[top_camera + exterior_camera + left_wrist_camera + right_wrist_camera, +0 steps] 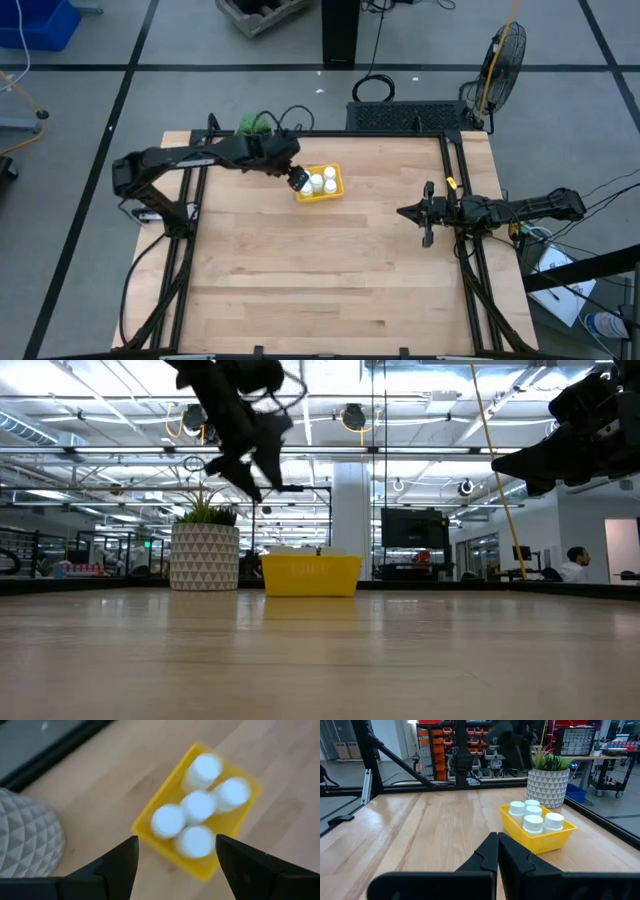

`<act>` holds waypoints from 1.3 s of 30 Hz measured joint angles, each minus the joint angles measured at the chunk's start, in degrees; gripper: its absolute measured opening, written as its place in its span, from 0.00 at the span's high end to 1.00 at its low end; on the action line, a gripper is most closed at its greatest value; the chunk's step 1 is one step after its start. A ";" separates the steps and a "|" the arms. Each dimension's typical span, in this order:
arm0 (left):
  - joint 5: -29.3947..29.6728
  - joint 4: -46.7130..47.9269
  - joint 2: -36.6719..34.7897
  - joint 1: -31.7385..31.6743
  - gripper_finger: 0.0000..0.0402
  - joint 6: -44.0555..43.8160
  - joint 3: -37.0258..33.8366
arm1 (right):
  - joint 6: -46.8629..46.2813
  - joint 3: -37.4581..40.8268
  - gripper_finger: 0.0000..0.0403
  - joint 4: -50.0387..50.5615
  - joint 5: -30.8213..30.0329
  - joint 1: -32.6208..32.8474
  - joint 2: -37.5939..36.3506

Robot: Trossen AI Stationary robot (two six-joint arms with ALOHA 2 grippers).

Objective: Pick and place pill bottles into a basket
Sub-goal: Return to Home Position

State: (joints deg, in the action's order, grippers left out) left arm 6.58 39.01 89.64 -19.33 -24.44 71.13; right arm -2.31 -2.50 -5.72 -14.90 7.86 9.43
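The job looks all but done. All five small white cylindrical pill bottles with round white caps [198, 805] stand upright and packed close together inside the small, shallow, bright yellow rectangular basket [542, 842]. No other bottle shows on the light wooden surface [320, 290].

The basket sits toward the far edge of the surface, just beside a white triangle-textured plant pot [205, 557]. That pot holds only its green plant.

The left hand [176, 842] hovers above the basket, over the edge nearer the pot, with its fingers spread wide and nothing between them. The right hand [498, 840] waits off at the right side of the surface, well apart from the basket, its fingers pressed together on nothing.

Judging by this, no placing is left — only the left arm's retreat from over the basket to a resting pose.
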 joint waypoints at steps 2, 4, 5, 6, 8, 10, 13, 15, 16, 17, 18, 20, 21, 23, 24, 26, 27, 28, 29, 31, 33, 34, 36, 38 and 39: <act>-0.47 -1.87 -2.13 2.03 0.33 -0.55 -0.27 | 0.01 0.00 1.00 0.00 0.00 0.01 0.01; -1.22 -4.59 -4.56 4.83 0.32 -0.22 -1.36 | 0.01 -0.01 1.00 0.00 0.00 0.00 0.02; -1.27 -6.91 -5.38 6.43 0.32 -0.87 -1.89 | 0.00 -0.01 1.00 0.00 0.00 0.01 0.01; -1.58 -8.56 -6.46 7.81 0.33 -0.98 -2.76 | 0.00 0.00 1.00 0.00 0.00 0.00 0.02; -1.99 -8.07 -8.26 10.31 0.32 0.35 -5.09 | 0.00 0.00 1.00 -0.02 0.00 0.02 0.11; -3.23 -9.02 -9.21 12.53 0.33 0.20 -7.56 | 0.00 0.00 1.00 0.00 0.00 0.00 0.17; -3.26 -8.67 -11.22 15.57 0.33 -2.17 -12.02 | 0.01 -0.02 1.00 0.13 0.01 0.01 0.43; -1.09 -11.14 -12.75 17.60 0.35 -3.87 -14.84 | 0.02 0.00 1.00 0.10 0.00 0.01 0.54; -0.30 -11.43 -13.38 18.47 0.37 -4.64 -16.21 | 0.02 -0.01 1.00 0.00 -0.03 0.00 0.68; -0.15 -12.51 -14.02 19.19 0.41 -4.84 -17.47 | 0.00 -0.02 1.00 0.18 -0.01 0.00 0.74; -0.27 -14.58 -14.61 19.83 0.45 -4.85 -18.46 | 0.02 -0.02 1.00 0.42 0.02 0.00 0.73; -1.34 -17.24 -16.19 20.64 0.58 -4.88 -20.60 | 0.02 -0.01 1.00 -0.05 -0.01 0.01 1.33; -2.77 -18.58 -17.07 20.84 0.66 -4.89 -21.95 | 0.00 -0.01 1.00 0.04 0.02 0.00 1.38; -6.74 -25.52 -18.29 21.22 0.83 -4.98 -25.15 | 0.00 -0.02 1.00 0.03 0.00 0.00 1.80; -8.47 -29.40 -19.47 21.44 0.91 -4.85 -27.29 | 0.00 -0.02 1.00 -0.03 0.00 0.02 1.99; -11.60 -39.22 -22.15 22.32 0.96 -4.58 -31.89 | 0.00 -0.01 1.00 0.09 0.00 0.01 2.07; -12.15 -44.56 -23.34 22.71 0.96 -4.65 -34.09 | 0.00 -0.02 1.00 0.06 0.00 0.00 2.08; -12.02 -48.35 -24.96 23.06 0.95 -5.59 -36.76 | 0.02 0.00 1.00 0.02 0.00 0.00 2.19; -11.37 -51.17 -26.47 23.51 0.94 -6.62 -39.66 | 0.00 -0.02 1.00 0.04 0.00 0.02 2.25; -9.38 -59.06 -28.89 24.42 0.95 -6.34 -44.28 | 0.00 -0.02 1.00 0.04 0.00 0.01 2.21; -8.33 -61.80 -33.28 24.88 0.98 -6.17 -48.37 | 0.00 -0.02 1.00 0.07 -0.01 0.02 2.47; -8.18 -62.13 -35.35 25.12 0.99 -6.91 -49.77 | 0.01 -0.02 1.00 0.50 0.03 0.00 2.37; -7.95 -61.26 -39.47 25.45 0.98 -7.64 -52.53 | 0.01 -0.02 1.00 0.14 0.02 0.02 2.78; -8.01 -60.40 -44.49 26.14 0.97 -5.73 -54.57 | 0.00 -0.02 1.00 -0.04 0.00 0.00 2.78; -8.08 -61.44 -46.69 26.55 0.97 -3.04 -55.04 | 0.00 -0.02 1.00 0.04 0.00 0.02 2.90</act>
State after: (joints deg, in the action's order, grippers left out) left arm -1.50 -22.43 42.95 7.23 -27.48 16.09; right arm -2.30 -2.52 -5.67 -14.90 7.88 12.33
